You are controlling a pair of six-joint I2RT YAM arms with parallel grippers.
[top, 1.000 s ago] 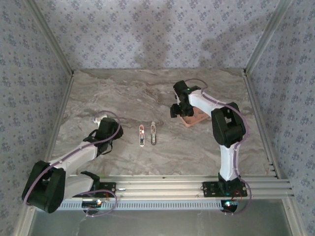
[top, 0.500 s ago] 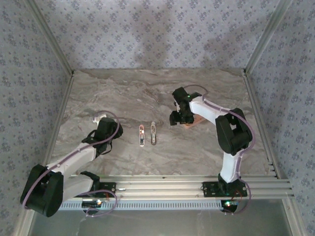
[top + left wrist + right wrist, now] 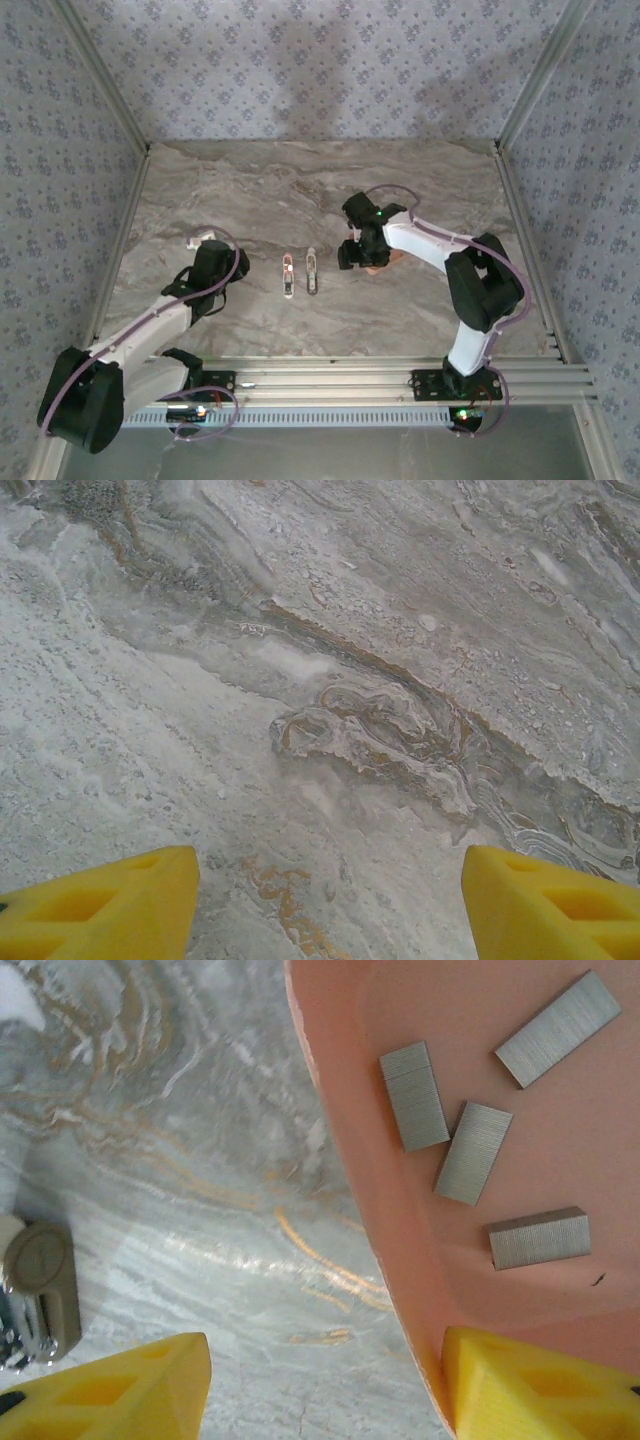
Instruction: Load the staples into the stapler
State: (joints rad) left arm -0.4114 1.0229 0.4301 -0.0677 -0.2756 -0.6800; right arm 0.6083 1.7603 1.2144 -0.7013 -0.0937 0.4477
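The staples (image 3: 473,1153), four short grey metal strips, lay loose in the salmon-pink square tray (image 3: 370,1160), long axes all diff., just ahead of the right pincer (image 3: 325,1360), toward its right finger. That pincer was released, straddling the tray's rim. Left pincer (image 3: 330,880) was released over bare marble bench (image 3: 300,630), well apart. The stapler (image 3: 287,276), opened, lay left of the tray, long axis near-far. Right arm was nearer, so prob. its pick.
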